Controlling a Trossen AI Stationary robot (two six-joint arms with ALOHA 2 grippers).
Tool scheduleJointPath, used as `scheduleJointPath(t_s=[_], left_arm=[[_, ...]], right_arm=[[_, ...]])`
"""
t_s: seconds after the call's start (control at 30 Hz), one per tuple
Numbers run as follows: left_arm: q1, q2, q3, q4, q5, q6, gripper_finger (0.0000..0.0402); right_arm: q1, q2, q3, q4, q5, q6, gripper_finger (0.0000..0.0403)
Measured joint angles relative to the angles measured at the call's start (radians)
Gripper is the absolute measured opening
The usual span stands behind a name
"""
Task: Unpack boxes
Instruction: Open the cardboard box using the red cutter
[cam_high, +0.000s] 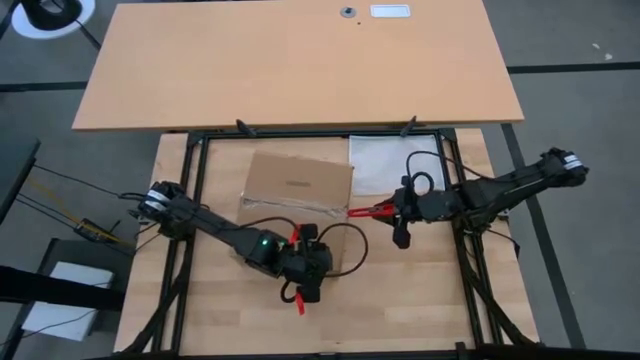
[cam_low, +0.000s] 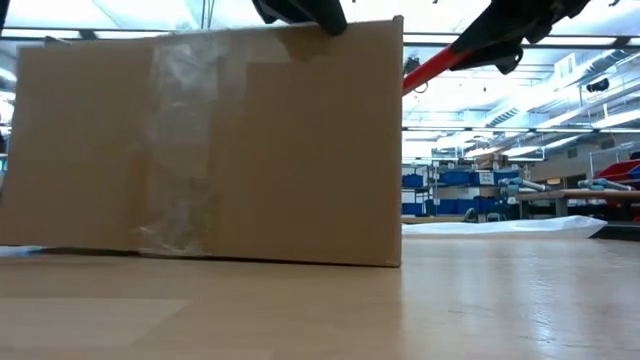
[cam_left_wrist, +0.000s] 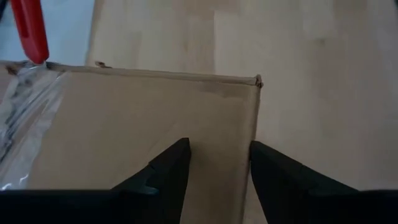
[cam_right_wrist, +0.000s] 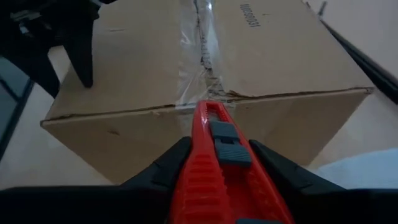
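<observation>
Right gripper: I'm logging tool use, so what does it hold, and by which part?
The right gripper holds the red box cutter by its handle, tip at the carton edge. The left gripper holds nothing.

One dark printed mark on top of the cardboard carton (cam_right_wrist: 211, 68), beside the clear tape strip (cam_right_wrist: 193, 43) along the centre seam, near the carton's far end. Right wrist view shows it sideways; letters too small to make out. High view shows the same mark as a short dark line, unreadable. No other text found.
</observation>
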Motion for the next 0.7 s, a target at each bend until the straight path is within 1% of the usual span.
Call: scheduleJointPath(t_s=[0.13,0.33,0.5,0.6,0.7], left_arm=[[0.005,0.0,0.0,0.002,-0.008,0.0,0.0174],[0.007,0.0,0.008,-0.005,-0.012,0.0,0.0174],[0.007,0.0,0.009,-0.006,-0.007,0.001,0.0174],[0.007,0.0,0.041,-0.047,-0.002,0.01,0.0174],[0.006,0.0,0.094,-0.086,-0.02,0.055,0.0174]], right_arm=[[-0.012,-0.035,0.0,-0.035,0.033,-0.001,0.014],[-0.042,-0.102,-0.001,-0.044,0.035,-0.002,0.0138],[-0.043,-0.115,-0.001,-0.056,0.035,0.011,0.0139],[-0.043,-0.113,-0.001,-0.068,0.039,0.038,0.0141],[-0.043,-0.113,-0.001,-0.083,0.038,0.051,0.0138]])
